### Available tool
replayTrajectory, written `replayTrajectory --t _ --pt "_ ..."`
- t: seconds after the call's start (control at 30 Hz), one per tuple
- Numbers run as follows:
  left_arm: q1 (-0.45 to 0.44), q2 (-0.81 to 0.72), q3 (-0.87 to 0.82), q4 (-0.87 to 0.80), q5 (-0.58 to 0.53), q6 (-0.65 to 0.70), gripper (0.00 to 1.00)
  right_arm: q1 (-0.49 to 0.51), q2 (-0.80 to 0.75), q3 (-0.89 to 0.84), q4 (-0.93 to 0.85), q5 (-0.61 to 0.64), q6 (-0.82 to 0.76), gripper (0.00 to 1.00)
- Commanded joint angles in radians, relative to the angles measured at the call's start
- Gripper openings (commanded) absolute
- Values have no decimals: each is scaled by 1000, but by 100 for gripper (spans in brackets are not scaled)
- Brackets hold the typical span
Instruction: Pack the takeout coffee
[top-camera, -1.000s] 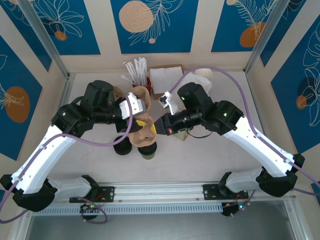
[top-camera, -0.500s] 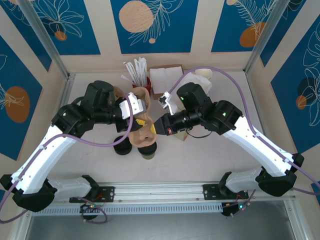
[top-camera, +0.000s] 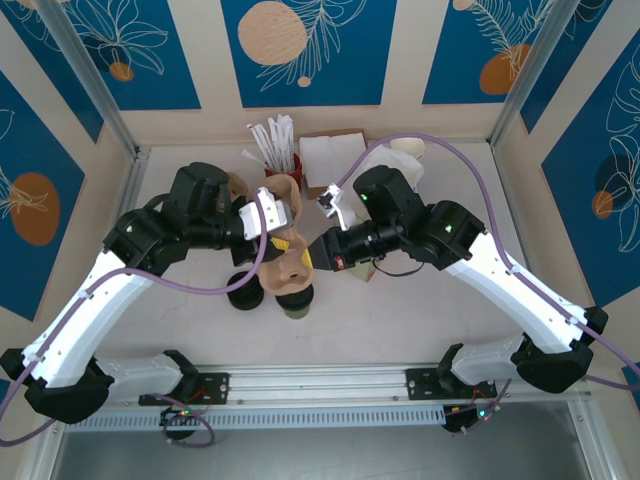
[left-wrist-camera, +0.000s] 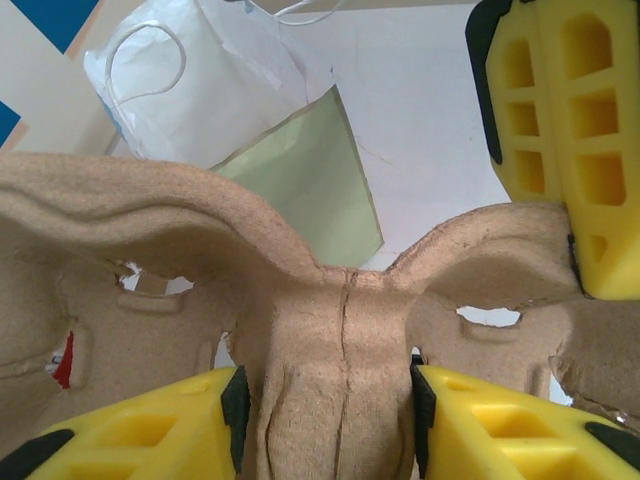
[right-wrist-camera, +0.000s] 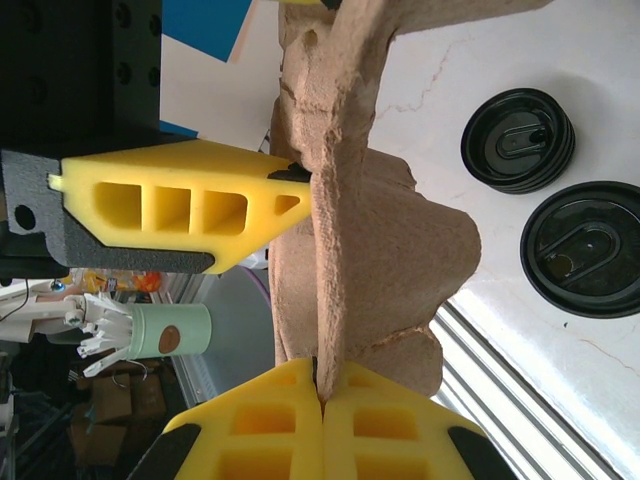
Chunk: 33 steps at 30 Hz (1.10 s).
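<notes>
A brown pulp cup carrier is held open side up above the table between both arms. My left gripper is shut on the carrier's central ridge, a black pad pressed to each side. My right gripper is shut on a thin edge of the carrier. The takeout coffee, black-lidded with an olive-green side, stands on the table just under the carrier. In the right wrist view it is probably the larger, nearer black lid. My left gripper and right gripper face each other across the carrier.
A low black lid piece lies left of the coffee, also seen as the smaller lid. At the back stand a holder of white sticks, a napkin box and a white bag. A metal rail runs along the near edge.
Both arms and the carrier keep nearly the same place. The left jaws have come in slightly against the carrier's ridge.
</notes>
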Motion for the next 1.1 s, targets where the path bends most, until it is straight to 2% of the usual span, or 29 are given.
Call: replayTrajectory --t 0.0,0.27,0.5,0.67,0.83,1.07 --pt "-13 -13 -3 -17 -5 26 46 6 -9 6 -19 3 -7 0" --pt "-15 -23 -7 -5 -10 26 42 -4 -25 -13 -14 9 6 7" --pt "-15 -27 -10 9 -5 14 39 -23 -57 -17 -22 15 2 20" --pt "-15 -29 -9 22 -3 3 40 -64 -99 -7 -61 54 -5 36" --pt "-15 -36 -6 39 0 -16 39 -200 -185 -12 -133 135 11 42" --pt "-15 -66 -28 108 6 -85 36 -424 -241 -9 -263 363 28 50"
